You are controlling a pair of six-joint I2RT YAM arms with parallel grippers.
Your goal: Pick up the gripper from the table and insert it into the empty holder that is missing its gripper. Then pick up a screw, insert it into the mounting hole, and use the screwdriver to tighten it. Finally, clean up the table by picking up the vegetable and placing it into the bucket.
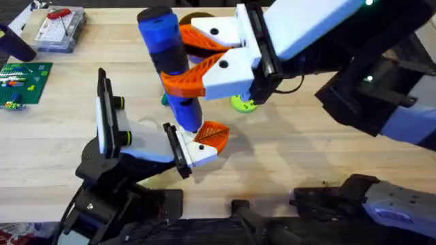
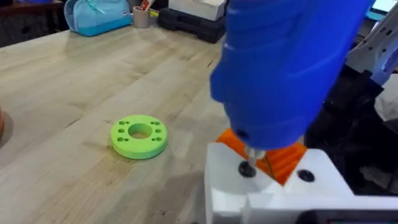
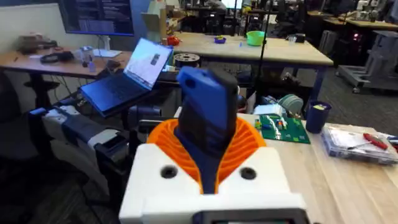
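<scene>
Right gripper: my right gripper (image 1: 197,64) reaches in from the right side of the table, its white fingers with orange ribbed pads (image 1: 184,85) clamped around the screwdriver (image 1: 170,61).
Screwdriver: I hold the thick blue body roughly upright, leaning slightly, over the middle of the table; in my right wrist view it rises between my orange pads (image 3: 249,146) as a dark blue column (image 3: 205,118).
Screwdriver tip: the narrow tip points down onto a small dark screw (image 2: 247,168) seated in the white block of my left gripper's front.
Left gripper: my left gripper (image 1: 204,143) lies low at centre, just under the screwdriver; its fingers are shut, but I cannot tell whether they hold anything thin.
Left arm: a white and black link (image 1: 109,116) stands up to the left of that gripper.
Vegetable: a sliver of dark green (image 1: 164,100) peeks out just left of the screwdriver's body, mostly hidden; I cannot tell its pose.
Green disc: a lime-green round disc with holes (image 2: 139,135) lies flat on the wooden table (image 1: 286,156), near the screwdriver, partly covered by my right gripper from overhead (image 1: 243,103).
Far left: a clear parts box (image 1: 60,28) with a red-handled tool on it, and a green circuit board (image 1: 24,80) beside it.
</scene>
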